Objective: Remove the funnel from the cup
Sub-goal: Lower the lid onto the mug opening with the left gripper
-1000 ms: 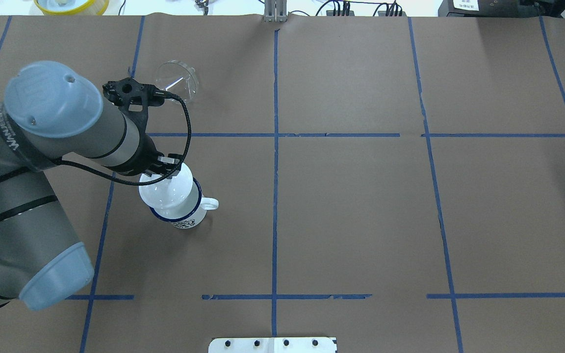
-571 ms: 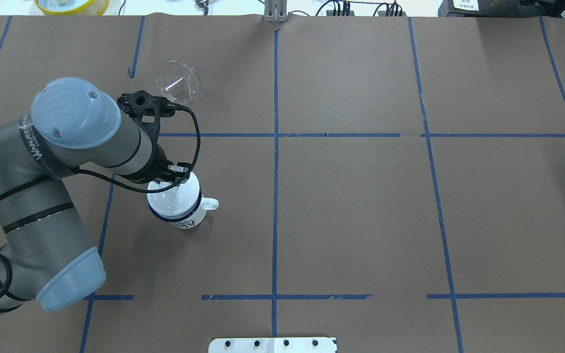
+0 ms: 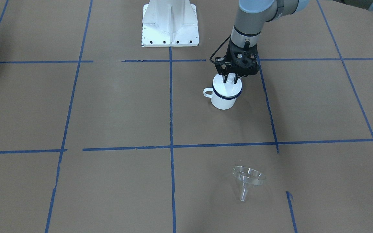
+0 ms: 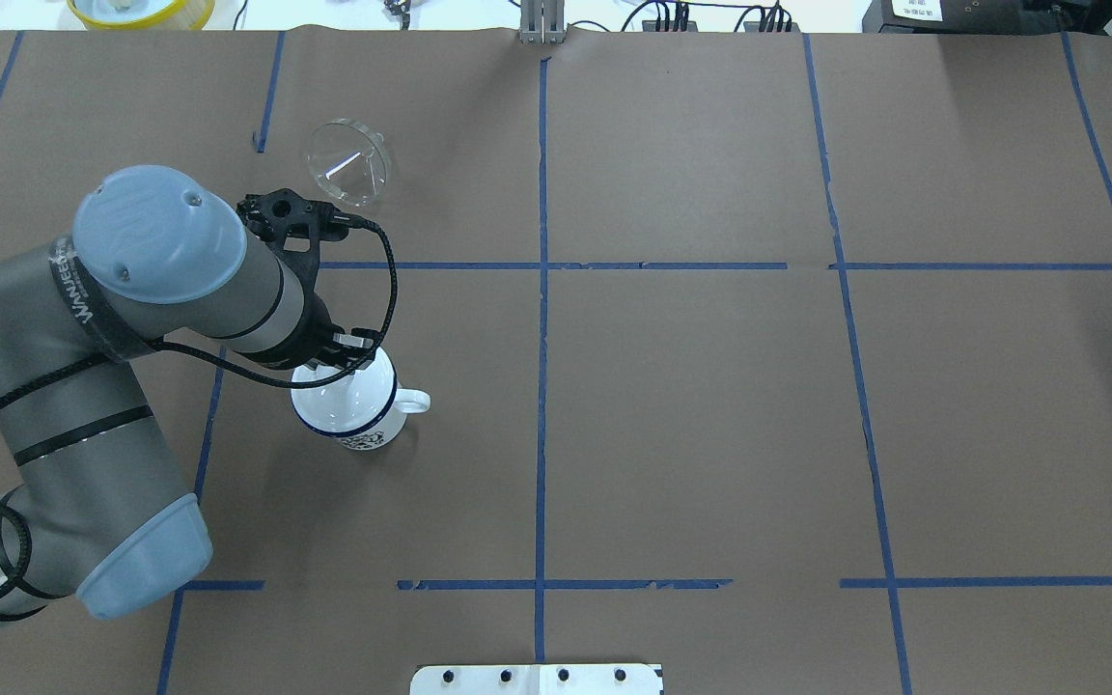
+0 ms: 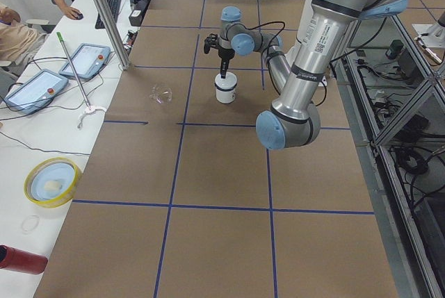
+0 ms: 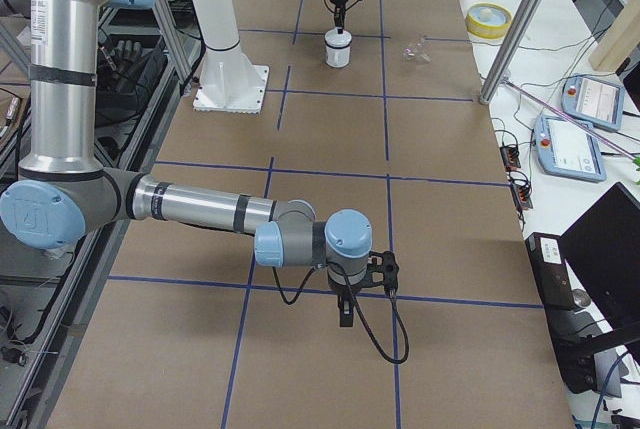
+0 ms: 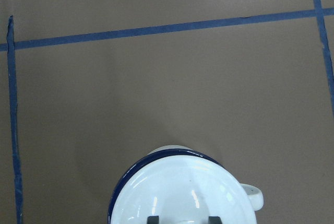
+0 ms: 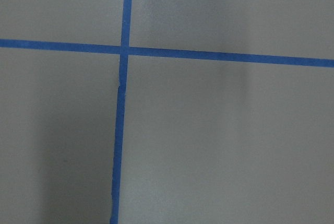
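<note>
On the worktop [image 3: 108,106] the clear funnel [image 3: 249,176] lies tipped, well apart from the enamel mug [image 3: 223,101]. Left pincer [image 3: 230,78] narrow, gripping the knob of the white domed lid [image 7: 182,192] seated on the mug. Right pincer [image 6: 345,317]: cannot tell its state.

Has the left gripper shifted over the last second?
Yes. In the overhead view the left gripper, holding the lid, has come down onto the cup.
</note>
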Controlling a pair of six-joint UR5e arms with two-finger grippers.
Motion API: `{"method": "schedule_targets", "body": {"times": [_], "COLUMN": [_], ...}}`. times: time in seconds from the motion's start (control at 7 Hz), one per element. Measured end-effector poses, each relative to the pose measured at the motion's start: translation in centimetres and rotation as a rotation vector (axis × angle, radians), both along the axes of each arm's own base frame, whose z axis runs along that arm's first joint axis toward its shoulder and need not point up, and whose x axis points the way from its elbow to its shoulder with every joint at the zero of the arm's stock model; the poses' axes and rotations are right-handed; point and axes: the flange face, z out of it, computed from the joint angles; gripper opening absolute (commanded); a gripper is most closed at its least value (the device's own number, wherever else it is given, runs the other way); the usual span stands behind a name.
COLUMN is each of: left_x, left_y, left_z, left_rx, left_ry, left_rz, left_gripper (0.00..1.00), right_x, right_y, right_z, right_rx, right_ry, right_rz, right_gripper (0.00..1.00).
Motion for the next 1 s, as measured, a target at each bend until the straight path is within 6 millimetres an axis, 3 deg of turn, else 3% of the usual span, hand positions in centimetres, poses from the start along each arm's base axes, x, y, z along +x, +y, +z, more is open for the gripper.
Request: {"method": "schedule_targets", "body": {"times": [0.71,0.86,1.0], "left_x": [0.43,0.42,0.42], "left_y": [0.45,0.45,0.44], "left_z": [0.23,0.28,0.39], "left_rx": [-0.001,-0.001,-0.001], "left_ry": [-0.004,-0.005,-0.007], "left_rz": [0.01,0.011,0.011], "left_gripper": [0.0,0.38,0.97], "right_x": [0.0,0.0,0.0], "right_y": [0.0,0.0,0.0], "right_z": [0.0,0.0,0.0], "right_rx": [0.0,0.0,0.0], "right_ry": [0.0,0.0,0.0], "right_rz": [0.0,0.0,0.0], "right_gripper": [1.0,1.0,1.0]}}
